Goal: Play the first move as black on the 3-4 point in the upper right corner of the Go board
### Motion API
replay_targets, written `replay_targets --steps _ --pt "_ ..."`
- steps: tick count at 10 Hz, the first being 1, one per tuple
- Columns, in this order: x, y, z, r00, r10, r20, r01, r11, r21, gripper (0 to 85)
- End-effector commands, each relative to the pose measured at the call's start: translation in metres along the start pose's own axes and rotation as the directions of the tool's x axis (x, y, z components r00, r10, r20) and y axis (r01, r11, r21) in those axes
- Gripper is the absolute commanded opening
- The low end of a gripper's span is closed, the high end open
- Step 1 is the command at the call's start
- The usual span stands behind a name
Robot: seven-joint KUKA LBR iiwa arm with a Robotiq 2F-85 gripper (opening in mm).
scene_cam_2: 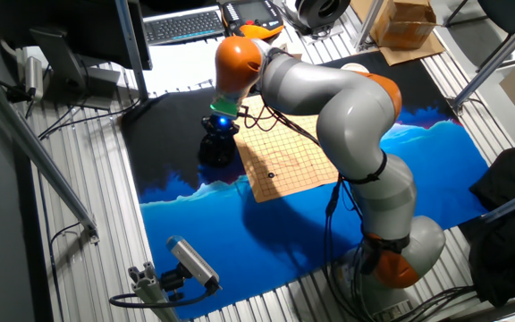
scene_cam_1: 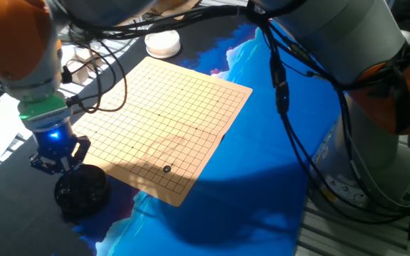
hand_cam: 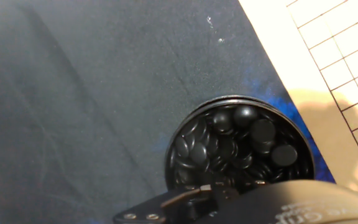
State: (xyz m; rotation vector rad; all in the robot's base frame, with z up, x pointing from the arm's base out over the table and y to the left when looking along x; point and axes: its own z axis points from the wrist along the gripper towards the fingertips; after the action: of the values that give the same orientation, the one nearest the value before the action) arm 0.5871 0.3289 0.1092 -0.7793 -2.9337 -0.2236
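Note:
One small black stone [scene_cam_1: 166, 168] lies on the wooden Go board [scene_cam_1: 169, 107], on a grid point near the corner closest to this fixed camera; it also shows in the other fixed view [scene_cam_2: 271, 175]. My gripper [scene_cam_1: 57, 162] hangs off the board's left edge, just above the round black bowl of stones [scene_cam_1: 81, 190]. Its fingers are nearly closed, most likely on something. The hand view looks straight down into the bowl [hand_cam: 238, 149], full of glossy black stones, with the board's edge [hand_cam: 334, 56] at the right. The fingertips show at the bottom there.
A white bowl [scene_cam_1: 162, 44] stands beyond the board's far corner. The board lies on blue cloth [scene_cam_1: 262, 178] and black cloth [hand_cam: 73, 93]. Cables [scene_cam_1: 283, 92] hang from the arm above the board's right side. A keyboard [scene_cam_2: 184, 25] sits behind.

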Motion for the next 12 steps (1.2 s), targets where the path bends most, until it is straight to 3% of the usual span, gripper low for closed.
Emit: replay_targets --steps 1,2,3,5,10,11,12 --pt "0.000 0.000 0.000 1.000 0.002 -0.006 -0.002 1.000 -0.002 34.0" --pt "-0.001 0.001 0.000 1.000 0.006 -0.009 -0.006 1.000 -0.004 34.0" --pt "-0.001 0.001 0.001 1.000 0.010 -0.007 -0.010 1.000 -0.007 51.0" --pt "-0.002 0.002 0.003 1.000 0.014 0.011 -0.014 1.000 -0.008 51.0" --pt "-0.018 0.007 0.016 0.999 0.015 0.045 -0.014 1.000 -0.012 51.0" --pt "-0.019 0.007 0.017 0.999 0.014 0.051 -0.014 1.000 -0.010 34.0" --pt "-0.022 0.007 0.020 0.998 0.012 0.055 -0.012 1.000 -0.011 34.0"
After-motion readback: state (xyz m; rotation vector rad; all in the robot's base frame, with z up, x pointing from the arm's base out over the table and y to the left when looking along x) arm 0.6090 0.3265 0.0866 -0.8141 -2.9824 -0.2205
